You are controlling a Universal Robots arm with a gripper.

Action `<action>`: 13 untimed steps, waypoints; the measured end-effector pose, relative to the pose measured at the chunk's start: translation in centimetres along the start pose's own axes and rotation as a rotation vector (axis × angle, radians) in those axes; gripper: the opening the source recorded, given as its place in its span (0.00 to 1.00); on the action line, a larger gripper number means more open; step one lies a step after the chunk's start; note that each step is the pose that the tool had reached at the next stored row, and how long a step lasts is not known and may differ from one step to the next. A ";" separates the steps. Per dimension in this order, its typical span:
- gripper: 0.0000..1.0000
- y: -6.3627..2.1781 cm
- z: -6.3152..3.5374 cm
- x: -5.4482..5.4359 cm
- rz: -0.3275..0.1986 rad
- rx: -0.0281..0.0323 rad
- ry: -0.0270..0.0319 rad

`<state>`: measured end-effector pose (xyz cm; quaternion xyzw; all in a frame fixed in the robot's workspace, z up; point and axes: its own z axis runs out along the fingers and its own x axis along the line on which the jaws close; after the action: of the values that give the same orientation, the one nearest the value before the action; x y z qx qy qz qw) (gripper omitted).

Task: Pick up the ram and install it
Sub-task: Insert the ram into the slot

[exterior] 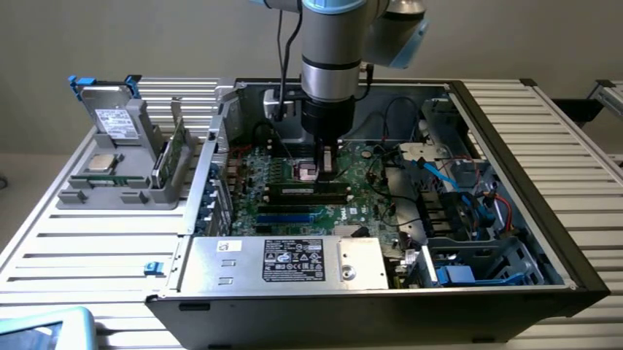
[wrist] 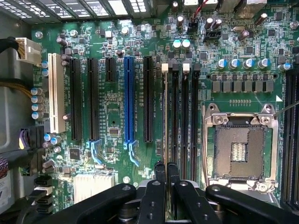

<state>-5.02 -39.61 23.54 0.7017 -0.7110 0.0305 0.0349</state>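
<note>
One pincer (wrist: pixel 166 167), fingers narrowly shut, above four black memory slots (wrist: pixel 175 116), one blue slot (wrist: pixel 129 100).

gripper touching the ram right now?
Cannot tell. In the wrist view the ram, seen edge-on, runs up to the shut gripper, but the fingertips hide where they meet.

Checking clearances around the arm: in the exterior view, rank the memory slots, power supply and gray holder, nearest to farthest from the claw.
1. memory slots: just under the claw, mid-board.
2. power supply: front of the case.
3. gray holder: outside the case, at the exterior view's left.
</note>
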 end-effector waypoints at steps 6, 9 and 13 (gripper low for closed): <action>0.14 0.00 0.22 0.0 0.000 0.0000 0.0000; 0.14 -0.01 0.30 0.0 0.000 0.0000 0.0000; 0.14 -0.01 0.39 0.0 0.000 0.0001 -0.0002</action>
<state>-5.01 -39.62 23.15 0.7017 -0.7109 0.0305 0.0348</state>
